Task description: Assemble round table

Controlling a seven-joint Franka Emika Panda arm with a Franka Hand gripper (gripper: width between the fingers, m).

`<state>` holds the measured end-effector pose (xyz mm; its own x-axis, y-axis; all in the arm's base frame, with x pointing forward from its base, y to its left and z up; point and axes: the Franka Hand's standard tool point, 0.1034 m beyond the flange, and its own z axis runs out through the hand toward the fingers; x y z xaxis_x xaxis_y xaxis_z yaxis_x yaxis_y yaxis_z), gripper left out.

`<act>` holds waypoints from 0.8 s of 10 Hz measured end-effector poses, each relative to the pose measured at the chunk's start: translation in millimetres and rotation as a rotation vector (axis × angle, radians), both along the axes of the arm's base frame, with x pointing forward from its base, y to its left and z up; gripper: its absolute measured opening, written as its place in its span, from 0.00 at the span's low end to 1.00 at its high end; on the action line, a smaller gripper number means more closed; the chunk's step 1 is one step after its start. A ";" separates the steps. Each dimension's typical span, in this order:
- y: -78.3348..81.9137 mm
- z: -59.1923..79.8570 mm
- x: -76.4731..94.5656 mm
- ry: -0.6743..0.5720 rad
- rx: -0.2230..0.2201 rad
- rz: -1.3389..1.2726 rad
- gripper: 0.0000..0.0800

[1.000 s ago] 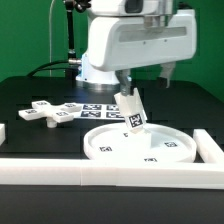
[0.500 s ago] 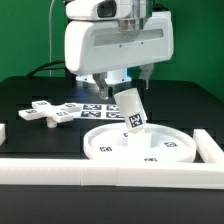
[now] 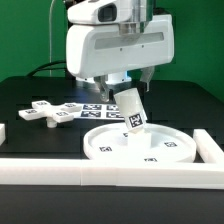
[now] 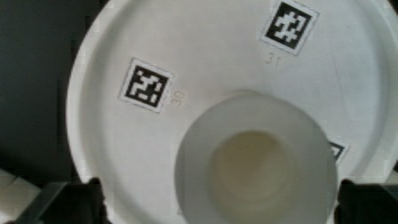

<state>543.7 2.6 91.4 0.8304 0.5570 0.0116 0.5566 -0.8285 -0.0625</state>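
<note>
The large round rimmed disc (image 3: 140, 146) lies flat on the black table, tags up; it fills the wrist view (image 4: 178, 60). The short thick cylinder (image 3: 131, 112) stands tilted on the disc, leaning toward the exterior view's left. In the wrist view I look onto its hollow end (image 4: 258, 160). My gripper (image 3: 128, 88) hangs over the cylinder's top with its fingers set wide on either side (image 4: 222, 200). One finger sits close against the cylinder; the other stands apart from it. The cross-shaped piece (image 3: 50, 112) lies on the table at the exterior view's left.
The marker board (image 3: 100, 110) lies behind the disc, partly hidden by the cylinder. White border rails run along the front (image 3: 110, 172), the exterior view's right (image 3: 208, 145) and its left (image 3: 3, 132). The arm's white body (image 3: 115, 45) hangs over the back of the table.
The arm's body has swung toward the exterior view's left between one second ago and half a second ago, then sank slightly. The cylinder and disc have not moved.
</note>
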 end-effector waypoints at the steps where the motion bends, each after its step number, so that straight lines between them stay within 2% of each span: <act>1: 0.1 -2.1 -2.1 0.001 0.000 0.000 0.81; 4: 4.9 -7.8 -9.2 0.012 0.000 0.005 0.81; 8: 6.9 -12.8 -10.6 0.016 0.001 0.010 0.81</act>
<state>533.2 9.5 78.5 0.8248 0.5654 -0.0010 0.5639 -0.8228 -0.0716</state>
